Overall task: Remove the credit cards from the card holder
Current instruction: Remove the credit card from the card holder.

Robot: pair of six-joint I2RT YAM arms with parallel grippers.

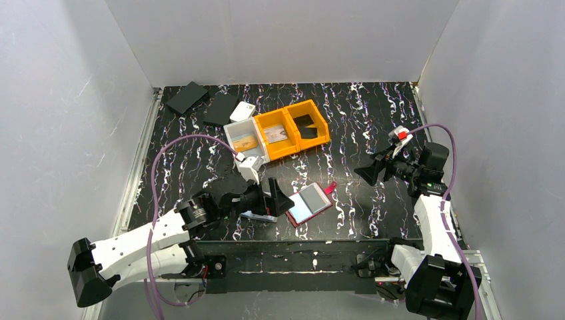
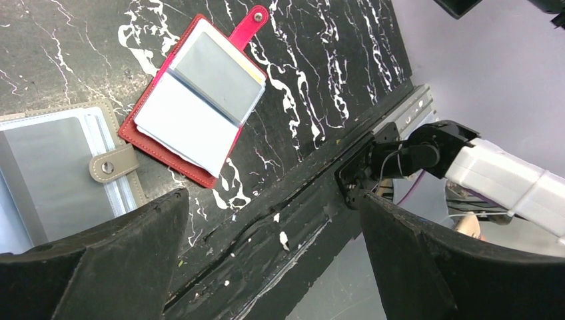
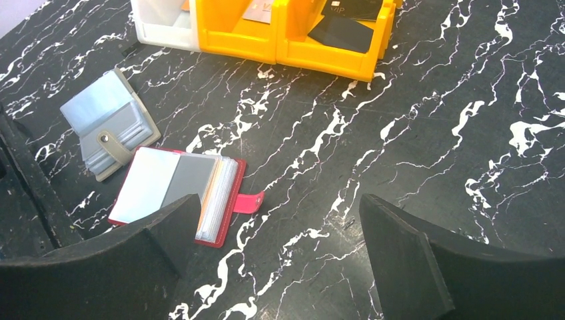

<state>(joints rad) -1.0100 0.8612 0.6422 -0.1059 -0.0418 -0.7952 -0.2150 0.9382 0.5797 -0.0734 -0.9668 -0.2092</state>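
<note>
My left tool (image 2: pixel 272 200) and right tool (image 3: pixel 280 200) both spread wide, empty; red holder (image 3: pixel 176 179) open on the counter (image 3: pixel 400 133) between.

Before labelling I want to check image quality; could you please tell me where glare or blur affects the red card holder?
Top view: red card holder small, sleeves shining pale. Left wrist view: sharp, but glare whitens the plastic sleeves, hiding card faces. Right wrist view: sharp, milder sheen.
</note>
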